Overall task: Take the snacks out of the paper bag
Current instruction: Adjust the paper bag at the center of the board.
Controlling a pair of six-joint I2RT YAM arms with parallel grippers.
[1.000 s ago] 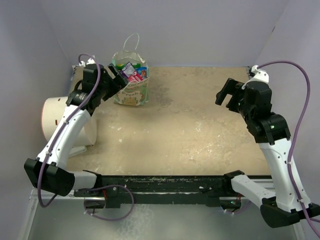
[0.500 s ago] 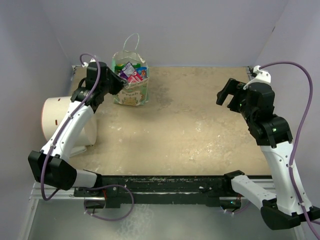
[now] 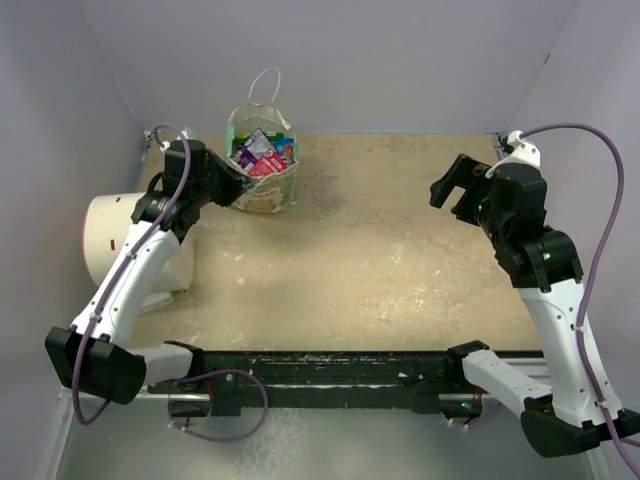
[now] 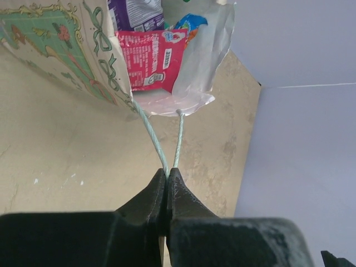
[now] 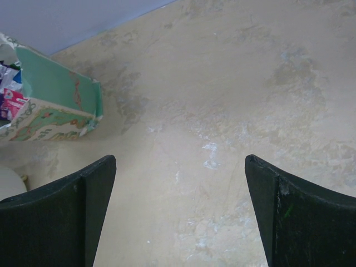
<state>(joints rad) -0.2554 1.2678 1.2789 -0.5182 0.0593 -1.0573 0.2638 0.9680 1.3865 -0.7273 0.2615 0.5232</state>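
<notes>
Tan tabletop, upper left of the top view: we are watching the left gripper (image 4: 168, 173), wide a second ago, now pinching shut on the handle (image 4: 150, 133) of the bag (image 3: 268, 190) and tipping it. Snacks (image 3: 262, 152) are still sitting inside, so we are reading this as steadying the bag; the right gripper (image 3: 452, 190) is hanging wide and empty.

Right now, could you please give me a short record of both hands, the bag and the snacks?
Left hand: shut on the string handle
Right hand: open, over bare table, apart from the bag
Paper bag: far left of the table, mouth open
Snacks: inside the bag, showing at its mouth
</notes>
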